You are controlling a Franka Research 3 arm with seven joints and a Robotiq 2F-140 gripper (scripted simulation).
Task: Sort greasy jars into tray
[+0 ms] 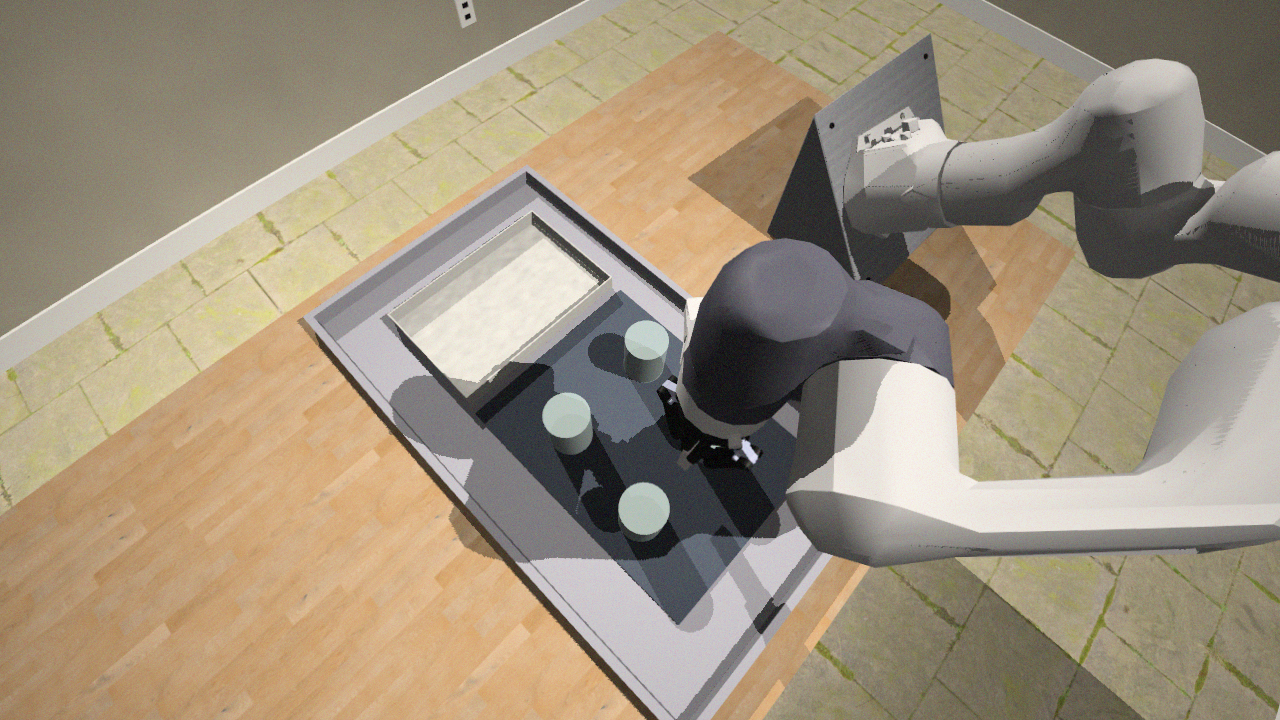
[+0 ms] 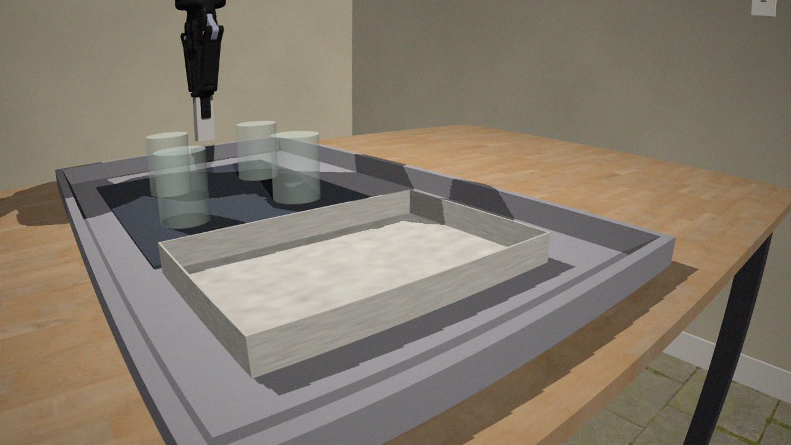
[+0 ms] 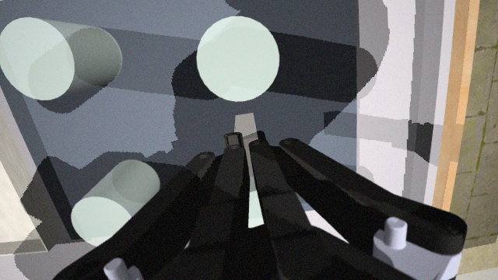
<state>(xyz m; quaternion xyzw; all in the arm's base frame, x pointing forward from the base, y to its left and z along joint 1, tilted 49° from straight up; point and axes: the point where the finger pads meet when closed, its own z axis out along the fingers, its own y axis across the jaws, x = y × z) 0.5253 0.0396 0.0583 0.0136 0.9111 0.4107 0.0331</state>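
Four clear glass jars stand mouth down on the dark drying mat (image 1: 608, 465). In the top view I see three of them: one near the tray (image 1: 646, 349), one in the middle (image 1: 567, 422) and one nearer the front (image 1: 643, 509). The arm hides the fourth, which shows in the exterior view at the back left (image 2: 167, 157). My gripper (image 2: 203, 130) is shut and empty. It hangs upright between that jar and the back right jar (image 2: 256, 149), with its tips near jar-top height. In the wrist view the fingertips (image 3: 245, 132) point at a jar (image 3: 237, 58) just ahead, apart from it.
The pale tray (image 1: 501, 308) stands empty beside the mat on the rimmed steel table top (image 1: 572, 591). Two jars (image 2: 180, 185) (image 2: 295, 165) stand on the mat's tray side. The wooden table's edge (image 3: 451, 117) runs close past the mat.
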